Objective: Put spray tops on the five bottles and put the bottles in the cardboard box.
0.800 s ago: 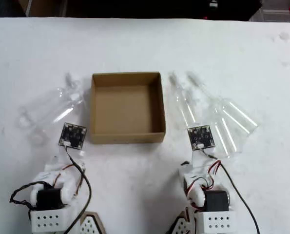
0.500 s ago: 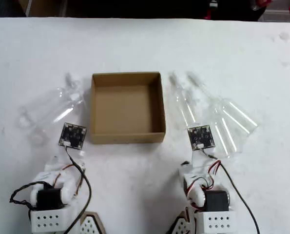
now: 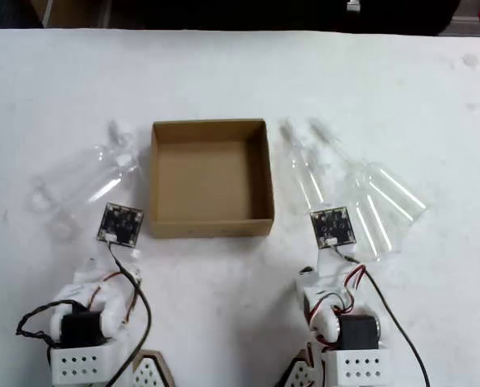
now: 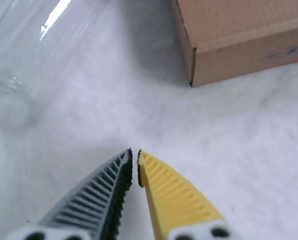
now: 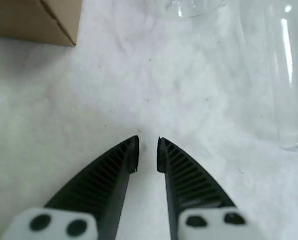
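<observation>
Nothing moved; clear bottles (image 3: 385, 197) blur into the table (image 3: 223, 72).

table (image 3: 240, 72): white, faintly mottled top, as I see it from the high camera.
smudge (image 3: 469, 60): faint mark near the table's far right corner.
dark strip (image 3: 223, 12): beyond the table's far edge; I can't make out its contents.
</observation>
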